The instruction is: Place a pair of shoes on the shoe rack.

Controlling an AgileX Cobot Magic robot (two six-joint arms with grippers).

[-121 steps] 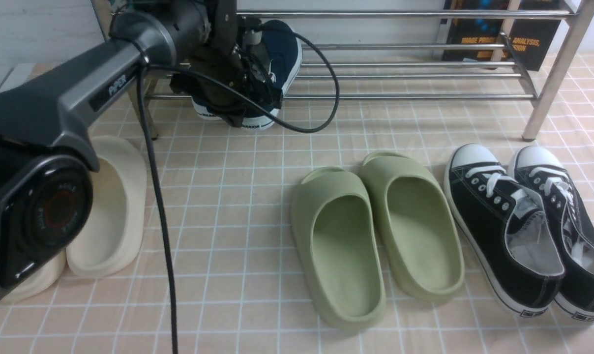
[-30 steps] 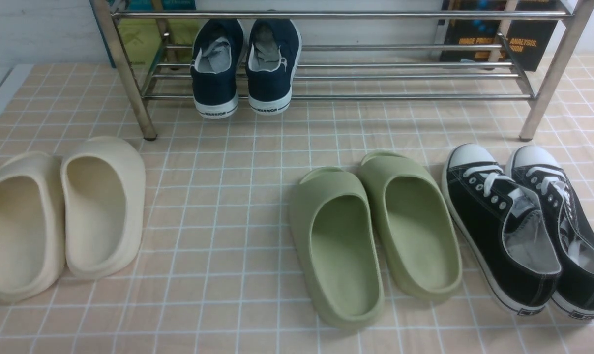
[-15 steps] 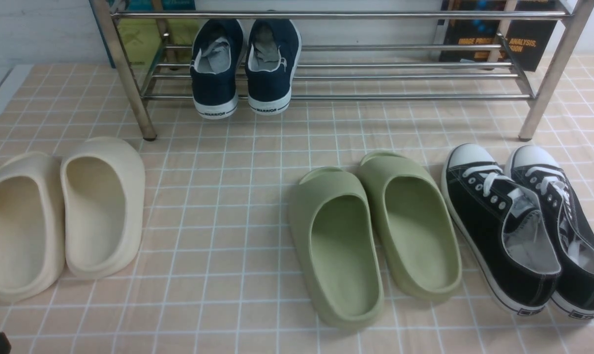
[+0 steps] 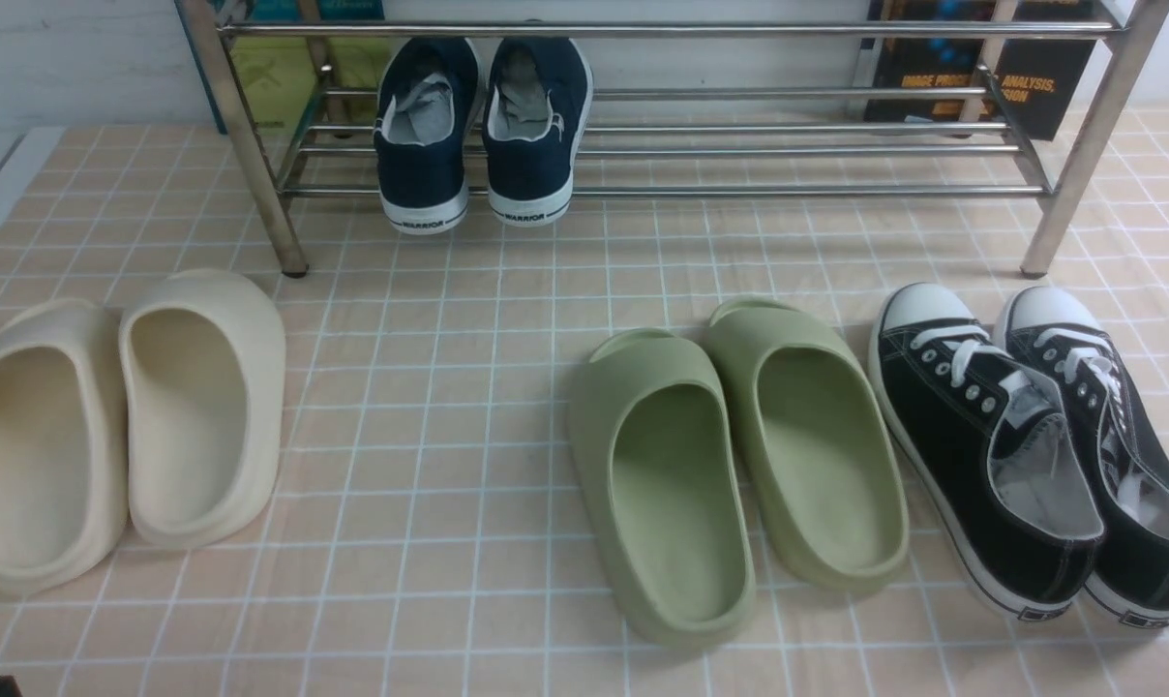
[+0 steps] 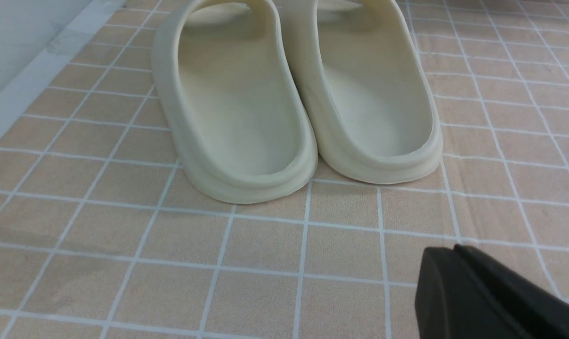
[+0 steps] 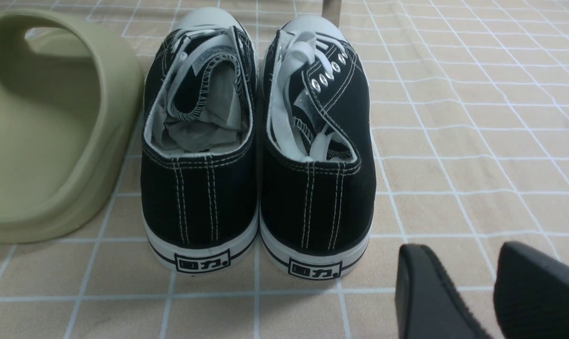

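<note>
We see the navy shoes (image 4: 483,131) on the rack (image 4: 797,150), on its left part, side by side and touching, heels toward us and hanging slightly over the front bar. On the tiled floor (image 4: 430,387): cream slides (image 4: 120,426) at left, green slides (image 4: 739,465) in the middle, black sneakers (image 4: 1030,445) at right, just beside the green ones. Only the tip of our left gripper shows in the front view, at the bottom left corner. In the left wrist view only one dark finger of our left gripper (image 5: 491,296) shows, above bare tile near the cream slides' heels; the gripper is closed. Our right gripper (image 6: 482,292) has its jaws parted with tile visible between them, holding nothing, just behind the black sneakers' heels.
</note>
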